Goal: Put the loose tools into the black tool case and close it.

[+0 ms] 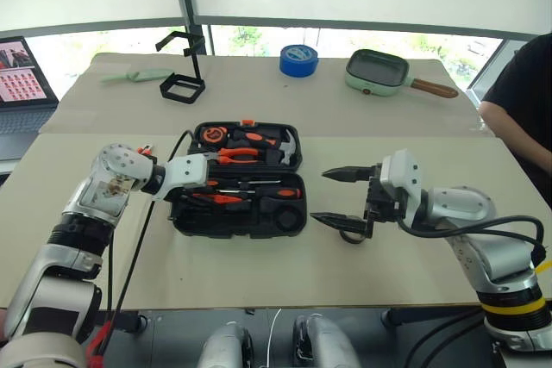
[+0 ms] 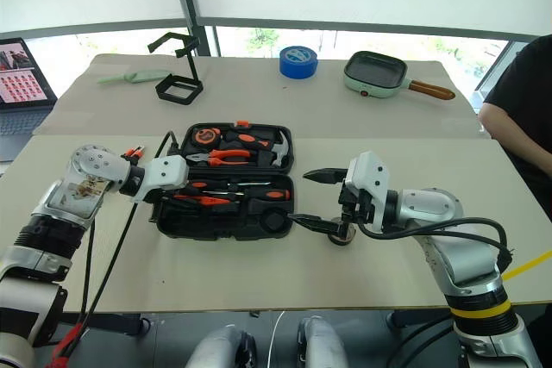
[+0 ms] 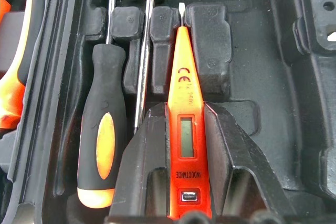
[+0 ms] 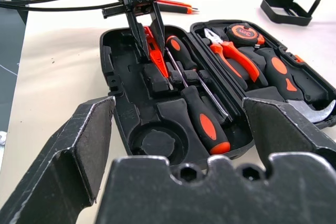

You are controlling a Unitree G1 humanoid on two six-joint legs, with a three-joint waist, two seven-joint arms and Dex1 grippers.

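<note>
The left claw (image 4: 148, 38) is gripping a slim orange tester screwdriver (image 3: 185, 103) between its black fingers, holding it inside the near half of the open black plastic clamshell tool case (image 1: 237, 183) on the worktop (image 1: 414, 273) — beside a black-and-orange-handled screwdriver (image 3: 100, 145). The right claw (image 1: 341, 198) is hanging wide open just right of the case, over a small dark grey tape roll (image 2: 342, 235).

orange tester screwdriver (image 3: 185, 129) reads "ce" and "inductance" by its small display
</note>
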